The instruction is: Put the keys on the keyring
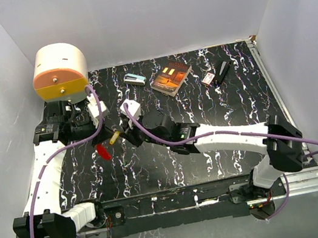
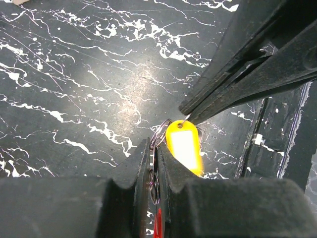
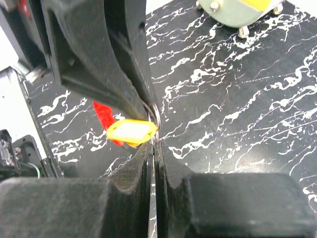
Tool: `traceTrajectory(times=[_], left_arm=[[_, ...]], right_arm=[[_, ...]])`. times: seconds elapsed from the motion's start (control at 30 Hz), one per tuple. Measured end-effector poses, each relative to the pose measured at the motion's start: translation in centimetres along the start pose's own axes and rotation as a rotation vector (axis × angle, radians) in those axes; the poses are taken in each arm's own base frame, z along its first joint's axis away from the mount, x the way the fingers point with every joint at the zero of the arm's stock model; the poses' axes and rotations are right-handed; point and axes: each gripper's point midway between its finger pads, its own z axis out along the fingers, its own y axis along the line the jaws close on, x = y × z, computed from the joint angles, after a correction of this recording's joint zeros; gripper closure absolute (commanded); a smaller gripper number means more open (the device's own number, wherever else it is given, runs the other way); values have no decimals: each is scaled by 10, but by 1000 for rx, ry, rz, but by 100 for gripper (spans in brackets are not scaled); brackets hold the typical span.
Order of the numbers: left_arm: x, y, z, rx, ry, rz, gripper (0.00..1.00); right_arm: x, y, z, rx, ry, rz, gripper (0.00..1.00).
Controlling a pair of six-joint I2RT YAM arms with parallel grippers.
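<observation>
Above the left part of the dark marbled table, both grippers meet tip to tip. My left gripper (image 2: 155, 145) is shut on the thin wire keyring (image 2: 154, 171), which stands edge-on between its jaws. A red key (image 2: 157, 229) hangs below the ring. A yellow key (image 2: 184, 147) lies just beyond the left fingertips, against the ring. My right gripper (image 3: 153, 147) is shut on the metal loop at the yellow key (image 3: 130, 132), right beside the keyring (image 3: 156, 115). From above, the yellow key (image 1: 114, 138) shows between the left gripper (image 1: 105, 136) and right gripper (image 1: 124, 131), and the red key just in front of the left gripper's fingers.
A round cream-and-orange device (image 1: 59, 70) stands at the back left, close behind the left arm. Along the back edge lie a small teal-and-white box (image 1: 135, 79), a book (image 1: 171, 78), a small red-and-white box (image 1: 208, 79) and a black object (image 1: 223, 72).
</observation>
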Motion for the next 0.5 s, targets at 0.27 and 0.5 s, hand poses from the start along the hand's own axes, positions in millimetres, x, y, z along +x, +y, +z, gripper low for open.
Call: traceTrajectory(times=[0.27,0.5], left_arm=[[-4,1,-1,-1,-11,15,100],[-8,5,-4,-31,-18,57,100]], right_arm=[[17,1,-14,-23,24,-3,92],[8,4,-27,-55,-14,-22,92]])
